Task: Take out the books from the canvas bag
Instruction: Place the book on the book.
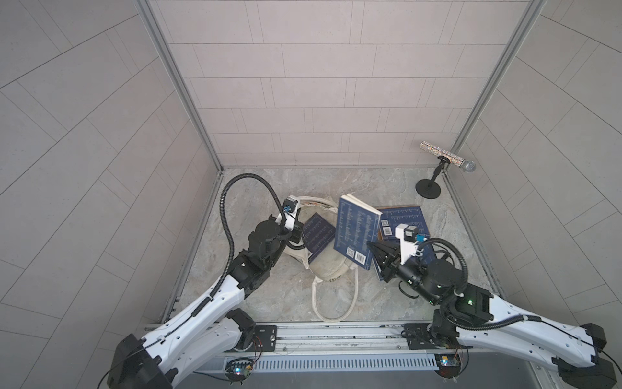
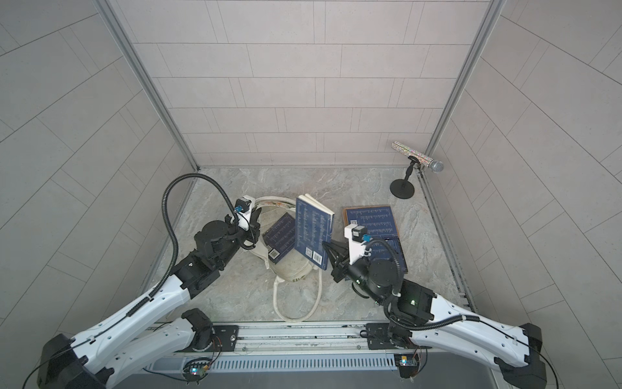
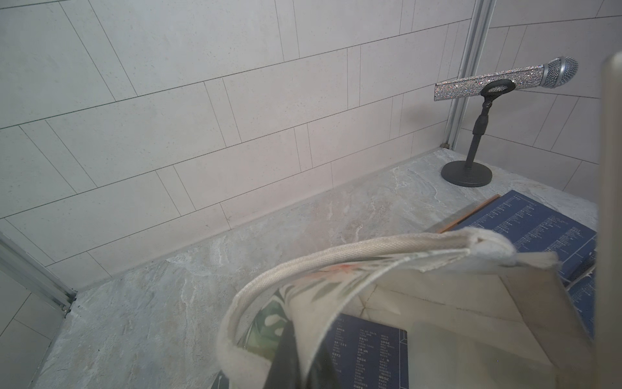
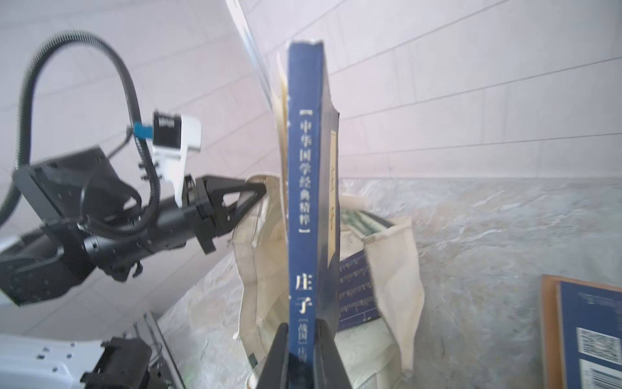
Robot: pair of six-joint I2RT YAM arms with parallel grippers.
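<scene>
With left jaws pinched shut on the rim of the canvas bag [image 1: 329, 267], right jaws clamped on the navy book [image 1: 356, 232] should lift it straight clear.

On a grey marbled counter [image 1: 336, 182]: slumped at its middle, a cream canvas bag [image 1: 328, 269]; just beside it, toward the right edge, flat navy books [image 1: 404, 217] over an orange-brown one; in the far right corner, a black microphone stand [image 1: 428, 188].

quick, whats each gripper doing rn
left gripper: closed, pinching the rim of the canvas bag
right gripper: closed on the spine end of a navy book, held upright
</scene>
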